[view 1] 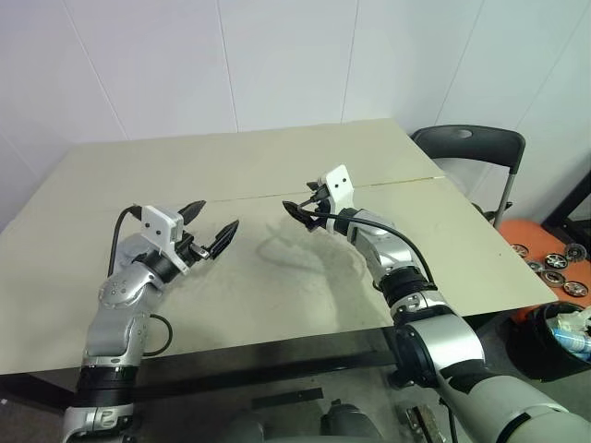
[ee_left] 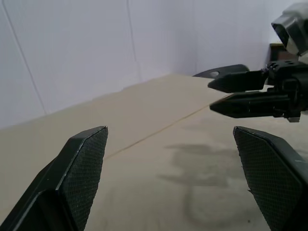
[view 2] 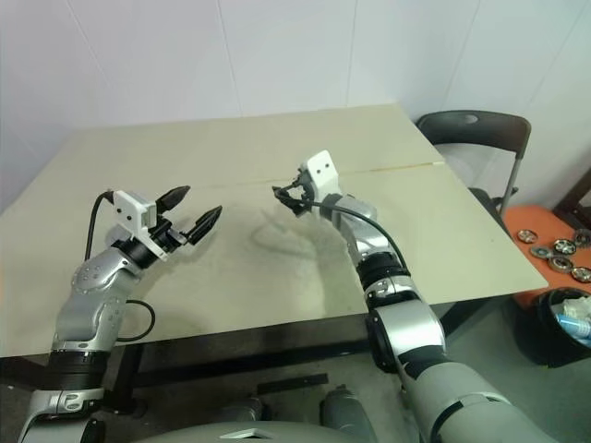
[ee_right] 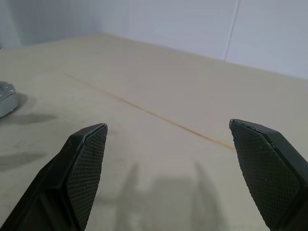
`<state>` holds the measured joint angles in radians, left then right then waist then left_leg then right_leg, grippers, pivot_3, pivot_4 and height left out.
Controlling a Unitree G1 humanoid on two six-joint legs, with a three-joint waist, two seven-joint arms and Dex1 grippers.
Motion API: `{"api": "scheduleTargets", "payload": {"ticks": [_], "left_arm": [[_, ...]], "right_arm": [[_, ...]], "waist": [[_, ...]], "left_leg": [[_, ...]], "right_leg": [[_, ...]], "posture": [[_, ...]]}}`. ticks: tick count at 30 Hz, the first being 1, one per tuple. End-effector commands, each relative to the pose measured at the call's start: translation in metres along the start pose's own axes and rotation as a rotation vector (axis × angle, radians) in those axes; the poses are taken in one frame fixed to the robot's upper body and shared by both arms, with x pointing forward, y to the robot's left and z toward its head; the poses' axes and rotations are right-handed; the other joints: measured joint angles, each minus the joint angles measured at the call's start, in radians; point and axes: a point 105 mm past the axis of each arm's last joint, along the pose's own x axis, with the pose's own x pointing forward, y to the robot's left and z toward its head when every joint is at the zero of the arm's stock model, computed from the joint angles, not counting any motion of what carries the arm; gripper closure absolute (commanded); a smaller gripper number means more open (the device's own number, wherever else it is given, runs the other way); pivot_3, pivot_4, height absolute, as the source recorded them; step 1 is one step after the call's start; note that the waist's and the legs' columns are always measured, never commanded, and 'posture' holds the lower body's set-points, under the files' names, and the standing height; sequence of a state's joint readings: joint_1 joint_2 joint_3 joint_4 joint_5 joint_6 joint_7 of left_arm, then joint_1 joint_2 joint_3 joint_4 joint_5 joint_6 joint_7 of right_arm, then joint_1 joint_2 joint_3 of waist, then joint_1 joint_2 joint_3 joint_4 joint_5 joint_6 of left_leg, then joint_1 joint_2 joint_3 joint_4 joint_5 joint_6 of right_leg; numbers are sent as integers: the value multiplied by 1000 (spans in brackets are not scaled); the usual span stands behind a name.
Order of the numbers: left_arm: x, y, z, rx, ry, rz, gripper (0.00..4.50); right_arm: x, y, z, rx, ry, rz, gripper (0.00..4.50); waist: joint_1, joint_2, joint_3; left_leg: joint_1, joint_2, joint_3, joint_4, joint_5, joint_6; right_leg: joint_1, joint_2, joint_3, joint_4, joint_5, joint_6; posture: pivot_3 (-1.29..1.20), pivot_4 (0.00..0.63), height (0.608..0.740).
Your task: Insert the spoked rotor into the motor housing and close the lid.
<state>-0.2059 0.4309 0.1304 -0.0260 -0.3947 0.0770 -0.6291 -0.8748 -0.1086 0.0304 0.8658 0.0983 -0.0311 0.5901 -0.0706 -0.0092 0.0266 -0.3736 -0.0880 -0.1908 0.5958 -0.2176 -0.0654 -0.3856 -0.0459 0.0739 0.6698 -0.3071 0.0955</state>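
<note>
Above the beige table [view 1: 277,157], both arms are hovering with nothing in them — the left gripper [view 1: 209,227] is gaping wide, its two black fingers [ee_left: 82,168] far apart, and the right gripper [view 1: 297,209] is likewise standing fully spread and empty. In the right wrist view, a silvery-grey rounded edge [ee_right: 6,98] — possibly the motor housing, I cannot tell — is part of my left arm, hovering above the tabletop.

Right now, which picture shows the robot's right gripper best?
The right wrist view: the right gripper is close up, its two black fingers spread wide apart, nothing between them. The left wrist view shows it side-on over the table. The eye views show it small.
</note>
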Motion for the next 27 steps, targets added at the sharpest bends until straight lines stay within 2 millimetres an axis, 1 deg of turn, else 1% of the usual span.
{"api": "scheduleTargets", "payload": {"ticks": [1, 13, 20, 23, 24, 27], "left_arm": [[4, 2, 8, 43, -6, -17, 60], [-3, 9, 12, 68, -3, 12, 60], [-8, 15, 10, 69, 2, 35, 60], [-10, 18, 9, 69, 0, 51, 60], [-11, 20, 9, 69, -2, 67, 60], [-14, 45, 6, 111, 23, 214, 60]], "right_arm": [[2, -6, 23, -39, -61, -21, 239], [8, -2, 30, -27, -81, -16, 239], [14, 5, 33, -28, -90, 5, 239], [16, 10, 32, -33, -87, 19, 239], [16, 11, 31, -35, -86, 21, 239], [18, 12, 33, -37, -88, 22, 239]], "waist": [[0, 0, 0], [1, 0, 0], [1, 0, 0], [0, 0, 0], [1, 0, 0], [0, 0, 0]], "left_leg": [[0, 0, 0, 0, 0, 0], [0, 0, 0, 0, 0, 0], [0, 0, 0, 0, 0, 0], [0, 0, 0, 0, 0, 0], [0, 0, 0, 0, 0, 0], [0, 0, 0, 0, 0, 0]], "right_leg": [[0, 0, 0, 0, 0, 0], [0, 0, 0, 0, 0, 0], [0, 0, 0, 0, 0, 0], [0, 0, 0, 0, 0, 0], [0, 0, 0, 0, 0, 0], [0, 0, 0, 0, 0, 0]], "posture": [[0, 0, 740], [0, 0, 740], [0, 0, 740], [0, 0, 740], [0, 0, 740], [0, 0, 740]]}}
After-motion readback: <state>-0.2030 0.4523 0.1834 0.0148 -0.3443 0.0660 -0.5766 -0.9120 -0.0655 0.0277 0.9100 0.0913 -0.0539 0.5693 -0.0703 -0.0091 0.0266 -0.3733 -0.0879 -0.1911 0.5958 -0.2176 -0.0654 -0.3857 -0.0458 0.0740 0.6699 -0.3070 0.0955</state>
